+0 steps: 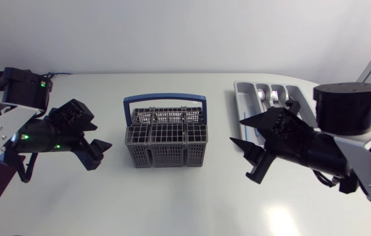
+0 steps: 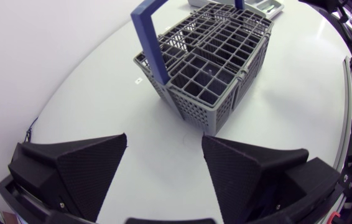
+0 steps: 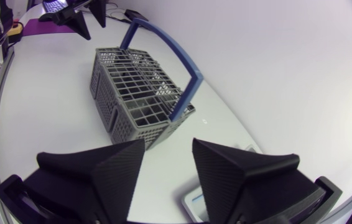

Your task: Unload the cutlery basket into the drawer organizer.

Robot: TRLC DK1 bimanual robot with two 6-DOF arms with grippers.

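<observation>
1. This looks like a robotics lab or test station rather than a home kitchen.
2. In the head view two machine arms flank the scene. The left arm (image 1: pixel 15 124) comes in at the left edge of the frame and the right arm (image 1: pixel 343 111) at the right edge. Both have pale links and black joints.
3. Small green lights (image 1: pixel 43 83) glow on the left arm, at the upper left.
4. The worktop (image 1: pixel 185 203) is a plain white slab.
5. Household things sit directly on it: a grey cutlery basket (image 1: pixel 166 156) at the centre and a drawer organizer (image 1: pixel 246 98) at the upper right.
</observation>
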